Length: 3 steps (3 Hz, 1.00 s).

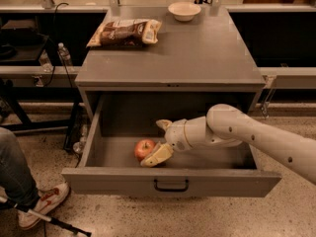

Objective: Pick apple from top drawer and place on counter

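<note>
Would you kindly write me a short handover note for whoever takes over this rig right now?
Gripper: open, down inside the wide grey metal top drawer, fingers spread just right of the small round red apple; no grasp yet.
Apple: on the drawer floor, left of centre.
Flat grey counter: carries a brown snack bag and a pale bowl at the back.
Done: drawer open, gripper at apple. Left: grip, lift, set on counter.
</note>
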Tool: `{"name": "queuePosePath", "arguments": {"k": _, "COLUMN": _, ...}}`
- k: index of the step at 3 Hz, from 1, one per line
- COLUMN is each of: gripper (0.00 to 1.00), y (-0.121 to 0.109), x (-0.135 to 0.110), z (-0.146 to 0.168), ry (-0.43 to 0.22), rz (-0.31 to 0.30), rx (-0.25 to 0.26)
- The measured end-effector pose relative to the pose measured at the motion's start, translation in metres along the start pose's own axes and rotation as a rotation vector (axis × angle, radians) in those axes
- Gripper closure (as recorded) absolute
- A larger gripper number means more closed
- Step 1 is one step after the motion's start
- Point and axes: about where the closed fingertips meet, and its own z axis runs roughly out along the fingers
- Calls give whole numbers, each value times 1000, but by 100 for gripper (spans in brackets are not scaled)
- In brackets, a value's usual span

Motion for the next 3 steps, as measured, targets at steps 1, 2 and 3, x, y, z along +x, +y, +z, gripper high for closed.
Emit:
{"name": "queuePosePath", "arguments": {"k": 1, "gripper": 0, "y": 6, "x": -1, "z": 7, "ry": -2, "rz": -4, "rx": -25}}
{"name": "queuePosePath", "arguments": {"k": 2, "gripper": 0, "y": 11, "x": 0, "z": 12, "ry": -4, "rz": -2, "rx": -48}}
{"name": "queuePosePath", "arguments": {"k": 3, "gripper": 0, "y": 15, "x": 2, "z": 17, "ry": -5, "rz": 3, "rx": -69}}
